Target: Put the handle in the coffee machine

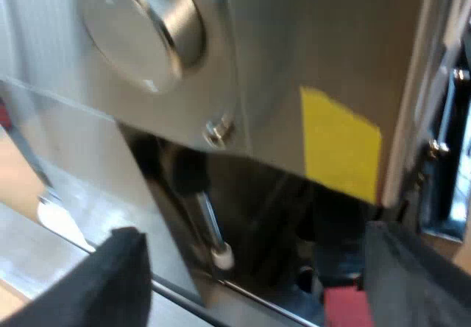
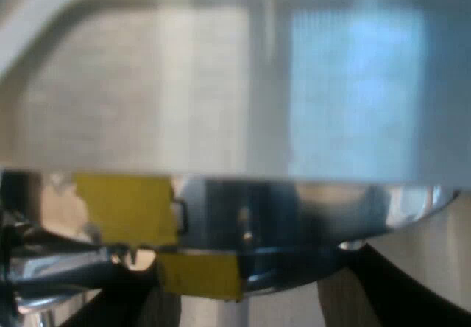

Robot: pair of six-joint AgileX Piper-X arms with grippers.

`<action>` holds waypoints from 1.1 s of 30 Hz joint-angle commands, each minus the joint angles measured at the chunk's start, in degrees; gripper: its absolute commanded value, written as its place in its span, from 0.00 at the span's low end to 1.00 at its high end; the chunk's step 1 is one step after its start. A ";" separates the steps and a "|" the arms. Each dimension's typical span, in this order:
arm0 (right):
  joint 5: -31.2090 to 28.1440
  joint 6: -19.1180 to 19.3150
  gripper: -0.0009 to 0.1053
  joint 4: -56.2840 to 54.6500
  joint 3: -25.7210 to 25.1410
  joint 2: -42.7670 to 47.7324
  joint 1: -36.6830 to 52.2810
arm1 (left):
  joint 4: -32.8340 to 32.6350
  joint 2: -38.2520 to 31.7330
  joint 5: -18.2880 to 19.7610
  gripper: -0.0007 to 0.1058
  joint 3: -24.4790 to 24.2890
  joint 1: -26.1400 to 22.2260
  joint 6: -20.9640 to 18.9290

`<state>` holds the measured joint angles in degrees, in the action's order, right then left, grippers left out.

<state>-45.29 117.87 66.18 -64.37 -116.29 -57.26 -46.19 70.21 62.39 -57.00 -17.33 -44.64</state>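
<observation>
The espresso machine [image 1: 309, 54] fills the left wrist view from very close, its steel front carrying a round knob [image 1: 143, 25] and a yellow patch [image 1: 338, 150]. My left gripper [image 1: 257, 290] is open under that front, black fingers [image 1: 110, 279] wide apart. The handle's red end [image 1: 346, 308] sits between them, close to one finger and in the dark recess beneath the machine; the metal holder itself is hidden. In the right wrist view my right gripper [image 2: 250, 297] is open below a shiny metal rim [image 2: 309, 224] with yellow tape [image 2: 129, 205].
A thin steam wand with a white tip [image 1: 213, 231] hangs in the recess beside the red end. A pale ribbed panel [image 2: 221, 84] rises above the metal rim. A strip of wooden table [image 1: 18, 172] shows beside the machine.
</observation>
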 commanded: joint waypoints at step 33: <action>0.40 0.17 0.44 5.66 -0.84 1.07 -0.27 | -14.85 7.52 -12.35 0.02 -0.85 3.07 7.64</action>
<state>-45.29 117.87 66.27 -64.37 -116.29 -57.26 -60.29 78.15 48.88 -57.61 -14.66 -37.20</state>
